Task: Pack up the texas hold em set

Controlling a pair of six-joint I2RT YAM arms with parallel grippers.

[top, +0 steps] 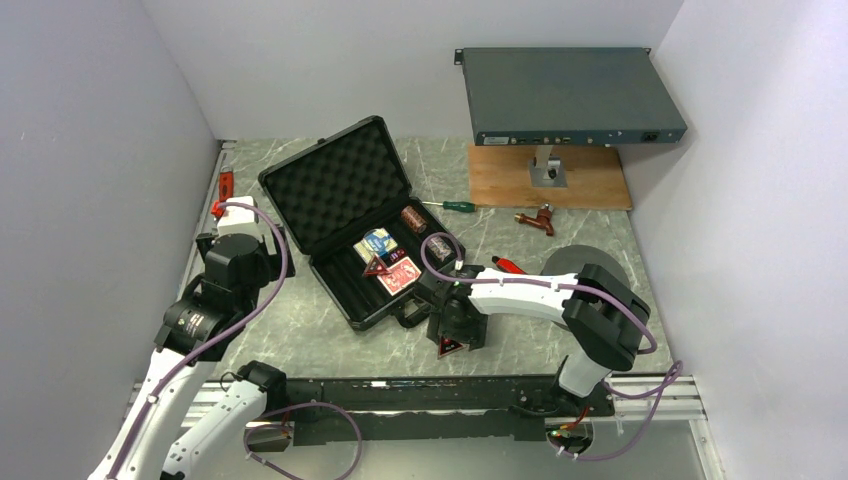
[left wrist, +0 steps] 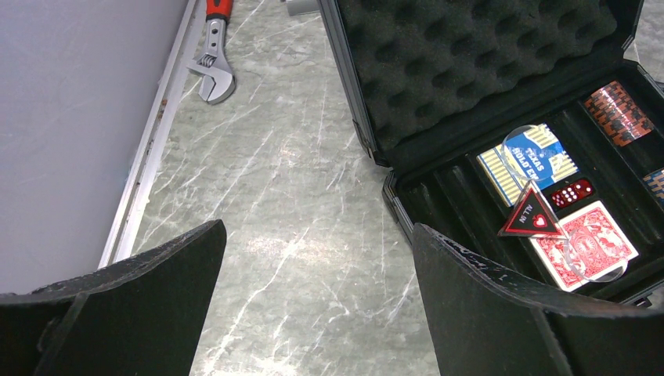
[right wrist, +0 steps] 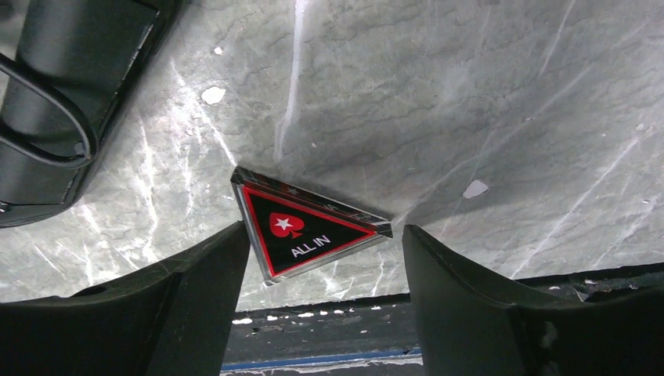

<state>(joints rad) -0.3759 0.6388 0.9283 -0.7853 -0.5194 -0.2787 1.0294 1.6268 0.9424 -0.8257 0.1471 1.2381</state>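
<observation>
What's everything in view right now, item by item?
briefcase: one, black, open, middle of table
blue card deck: one, in briefcase
red card deck: one, in briefcase
dice: a few, red, between the decks
triangular token: one, red-black, propped over the decks
ALL IN token: one, red-black, flat on table, near edge
chip rolls: two, one orange-brown, one blue-grey, briefcase's far compartment
rack-mount box: one, grey, far right, on stand
wooden board: one, brown, under stand
screwdriver: one, green handle, beside board
adjustable wrench: one, red handle, by left wall
disc: one, black, right side, partly hidden
left gripper: open, over bare table left of briefcase
right gripper: open, straddling ALL IN token
</observation>
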